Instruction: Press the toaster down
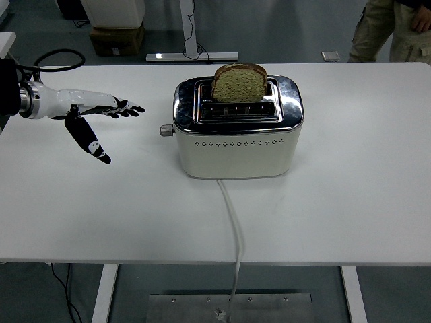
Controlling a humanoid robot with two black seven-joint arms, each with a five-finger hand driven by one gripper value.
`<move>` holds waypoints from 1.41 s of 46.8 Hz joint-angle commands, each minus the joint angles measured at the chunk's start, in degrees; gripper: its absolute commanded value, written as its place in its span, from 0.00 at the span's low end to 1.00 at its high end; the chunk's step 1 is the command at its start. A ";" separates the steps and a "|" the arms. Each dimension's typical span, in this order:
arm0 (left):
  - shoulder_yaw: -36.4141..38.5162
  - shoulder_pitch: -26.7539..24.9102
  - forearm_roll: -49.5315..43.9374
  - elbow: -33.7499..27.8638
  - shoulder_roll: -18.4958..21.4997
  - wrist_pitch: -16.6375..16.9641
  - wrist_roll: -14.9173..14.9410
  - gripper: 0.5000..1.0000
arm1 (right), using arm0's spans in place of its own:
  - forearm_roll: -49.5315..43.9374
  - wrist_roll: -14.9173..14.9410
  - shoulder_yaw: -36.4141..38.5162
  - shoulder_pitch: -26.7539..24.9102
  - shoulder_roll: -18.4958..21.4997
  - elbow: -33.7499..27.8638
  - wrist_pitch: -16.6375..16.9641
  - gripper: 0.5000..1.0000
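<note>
**Approach to Toaster Lever: Risk Points**

The left robot hand (94, 114), white with black fingers, is hovering open and empty, fingers extended toward the cream, chrome-topped toaster (237, 128) standing mid-table (363, 202). Its small grey side lever (166, 130) is facing the hand. A brown bread slice (239, 83) is protruding. An off-centre press is likely to slip off the lever or push the toaster sideways.

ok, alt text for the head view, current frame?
A cream and chrome toaster stands mid-table with a bread slice sticking up from its far slot and its lever on the left end. The robot's left hand reaches in from the left, fingers spread, short of the lever. A cord runs off the white table's near edge; a person's legs show top right.
</note>
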 commanded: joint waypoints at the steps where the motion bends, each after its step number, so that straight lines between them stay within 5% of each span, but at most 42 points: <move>1: 0.71 -0.53 0.00 -0.02 -0.40 0.00 0.01 1.00 | 0.00 0.06 0.00 0.00 0.00 -0.09 0.00 1.00; 66: 1.68 0.00 -0.08 1.56 -3.92 0.00 0.02 1.00 | 0.00 0.06 0.00 0.18 0.00 -0.09 0.00 1.00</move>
